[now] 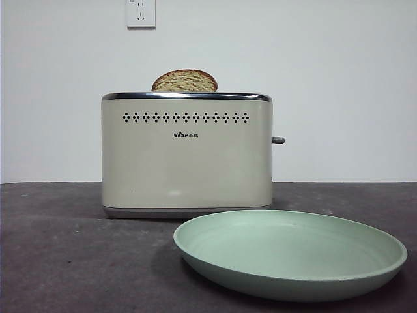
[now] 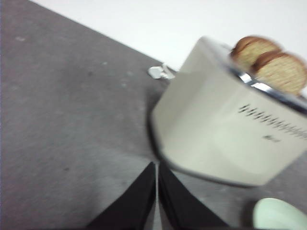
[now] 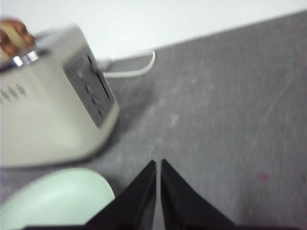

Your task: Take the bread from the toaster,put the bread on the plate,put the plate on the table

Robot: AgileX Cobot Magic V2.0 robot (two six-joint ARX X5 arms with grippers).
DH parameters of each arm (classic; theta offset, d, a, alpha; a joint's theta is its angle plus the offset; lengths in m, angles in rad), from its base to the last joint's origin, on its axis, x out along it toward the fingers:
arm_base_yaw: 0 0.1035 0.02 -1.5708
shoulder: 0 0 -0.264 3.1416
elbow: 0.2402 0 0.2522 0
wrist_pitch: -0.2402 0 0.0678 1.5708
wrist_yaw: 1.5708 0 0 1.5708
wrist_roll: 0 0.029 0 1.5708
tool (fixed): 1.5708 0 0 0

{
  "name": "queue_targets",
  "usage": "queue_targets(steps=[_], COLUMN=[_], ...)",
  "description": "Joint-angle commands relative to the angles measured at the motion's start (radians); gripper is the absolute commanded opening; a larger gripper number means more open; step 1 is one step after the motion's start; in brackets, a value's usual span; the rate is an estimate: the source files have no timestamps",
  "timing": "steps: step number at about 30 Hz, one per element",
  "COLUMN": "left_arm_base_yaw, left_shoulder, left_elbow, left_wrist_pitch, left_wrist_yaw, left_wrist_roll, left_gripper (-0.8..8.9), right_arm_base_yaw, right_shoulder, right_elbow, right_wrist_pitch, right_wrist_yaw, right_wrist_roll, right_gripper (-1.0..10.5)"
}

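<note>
Already moving, you have both arms hanging above the desk [image 1: 58, 254] with nothing gripped: the left tool [image 2: 157, 167] has its jaws pressed together over bare desk on the left side of the toaster [image 1: 187, 153], and the right tool [image 3: 158, 165] is likewise closed over bare desk on the toaster's right, near the plate [image 1: 290, 255]. Neither arm shows in the front view, so both are well clear of the things. The toaster stands upright toward the far side, its vent holes and logo facing you, with the grey lever [image 1: 278, 140] sticking out on its right. The bread [image 1: 185, 81] sits in a slot with only its domed, brown-crusted top showing above the chrome rim; the left wrist view shows two slices side by side in the slots, so you will need to pick one cleanly without dragging its neighbour. That raised top is likely what makes a pinch from above possible. The plate lies flat and empty on the desk just in front of the toaster, to the right, probably so a lifted slice has only a short way to travel. No step of the task is done yet; whichever tool goes for the bread must open first.
</note>
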Motion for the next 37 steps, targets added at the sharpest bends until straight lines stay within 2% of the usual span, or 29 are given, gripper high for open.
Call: queue_targets(steps=[1,5,9,12,17,19,22,28,30,32,35,37], left_arm_base_yaw=[0.002,0.002,0.002,0.002,0.001,0.000,-0.001,-0.024,-0.031,-0.034,-0.035,-0.040], left_shoulder=[0.026,0.083,0.162,0.228,0.350,0.392,0.438,0.491,0.495,0.496,0.497,0.500], left_elbow=[0.067,0.152,0.256,0.335,0.475,0.521,0.569,0.599,0.599,0.599,0.599,0.599], left_wrist_pitch=[-0.035,-0.085,-0.141,-0.190,-0.297,-0.354,-0.428,-0.463,-0.463,-0.462,-0.455,-0.447], left_wrist_yaw=[0.037,0.088,0.156,0.216,0.329,0.365,0.396,0.401,0.401,0.399,0.398,0.398], left_wrist_roll=[-0.011,-0.002,0.040,0.094,0.227,0.282,0.345,0.377,0.377,0.377,0.377,0.377], left_gripper=[0.07,0.07,0.07,0.07,0.07,0.07,0.07,0.13,0.55,1.55,3.30,3.65], right_arm_base_yaw=[0.002,0.003,0.003,0.004,0.014,0.030,0.061,0.118,0.122,0.121,0.122,0.122], right_shoulder=[0.021,0.098,0.216,0.309,0.489,0.551,0.618,0.667,0.669,0.669,0.669,0.669], right_elbow=[0.072,0.172,0.301,0.400,0.575,0.633,0.695,0.739,0.739,0.739,0.739,0.739], right_wrist_pitch=[0.001,-0.055,-0.143,-0.216,-0.414,-0.502,-0.593,-0.655,-0.654,-0.653,-0.653,-0.653], right_wrist_yaw=[-0.003,-0.008,-0.055,-0.100,-0.220,-0.222,-0.221,-0.202,-0.201,-0.200,-0.156,-0.125], right_wrist_roll=[0.019,-0.003,-0.063,-0.108,-0.250,-0.306,-0.342,-0.365,-0.364,-0.360,-0.343,-0.323], right_gripper=[0.0,0.0,0.0,0.0,0.0,0.0,0.0,0.0,0.1,0.5,2.3,3.4])
